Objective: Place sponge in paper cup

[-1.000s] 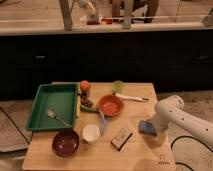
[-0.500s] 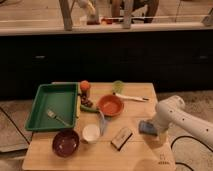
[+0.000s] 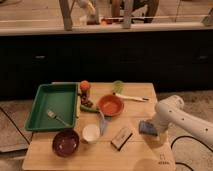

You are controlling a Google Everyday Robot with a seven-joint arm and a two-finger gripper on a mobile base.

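The blue sponge lies flat on the wooden table, right of centre. My gripper sits at the end of the white arm that reaches in from the right. It is low over the sponge's right edge and open, with the sponge resting on the table. The white paper cup stands upright near the front, well left of the sponge, with a black-and-pale block between them.
A dark maroon bowl sits left of the cup, and an orange bowl behind it. A green tray holding a fork fills the left side. Small items and a white utensil lie at the back.
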